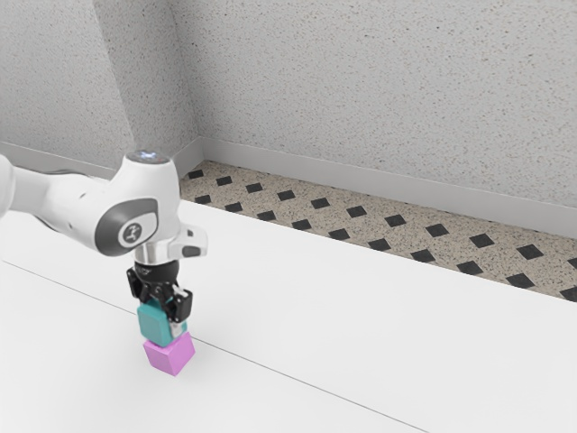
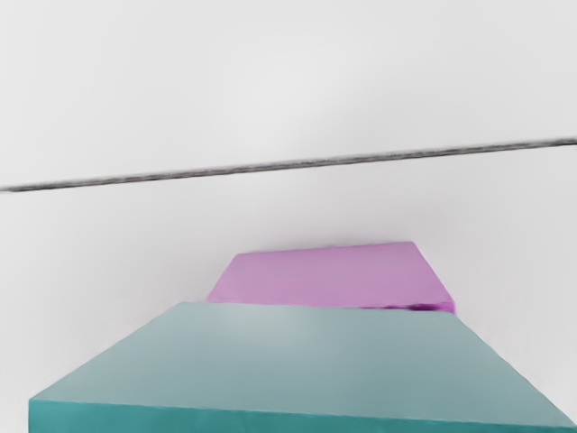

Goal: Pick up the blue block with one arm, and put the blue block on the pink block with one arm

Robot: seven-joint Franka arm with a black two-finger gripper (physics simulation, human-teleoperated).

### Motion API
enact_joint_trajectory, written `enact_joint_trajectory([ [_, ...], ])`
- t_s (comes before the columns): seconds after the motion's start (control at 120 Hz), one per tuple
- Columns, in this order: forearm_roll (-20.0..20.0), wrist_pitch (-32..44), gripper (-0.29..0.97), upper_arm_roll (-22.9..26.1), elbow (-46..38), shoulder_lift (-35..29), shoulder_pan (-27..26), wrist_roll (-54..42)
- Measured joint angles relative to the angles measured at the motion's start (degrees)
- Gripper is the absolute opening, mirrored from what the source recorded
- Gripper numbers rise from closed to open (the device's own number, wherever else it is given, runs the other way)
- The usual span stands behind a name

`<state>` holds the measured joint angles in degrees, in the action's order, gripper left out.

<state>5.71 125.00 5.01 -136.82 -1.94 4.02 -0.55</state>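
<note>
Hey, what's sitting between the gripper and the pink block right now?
Only the blue block: the gripper clamps it from two sides, directly above the pink block, as the exterior view shows. Whether the blocks touch is unclear.

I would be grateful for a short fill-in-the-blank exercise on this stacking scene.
1. The gripper is ____ on the blue block.
2. The pink block sits directly ____ the blue block.
3. Both blocks are over a table whose colour is ____.
4. The floor beyond the table bears diamonds coloured ____.

Missing words: shut; under; white; black.
</note>
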Motion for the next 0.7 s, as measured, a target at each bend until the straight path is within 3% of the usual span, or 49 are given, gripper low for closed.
enact_joint_trajectory([
  [0.275,-0.37,0.02,0.56,0.12,-0.19,-0.28,-0.05,-1.38],
  [0.5,-0.61,-0.09,0.64,0.1,2.94,-8.18,-0.12,-2.18],
  [0.7,-0.75,-7.82,0.66,0.4,24.9,-6.62,-0.71,-2.68],
])
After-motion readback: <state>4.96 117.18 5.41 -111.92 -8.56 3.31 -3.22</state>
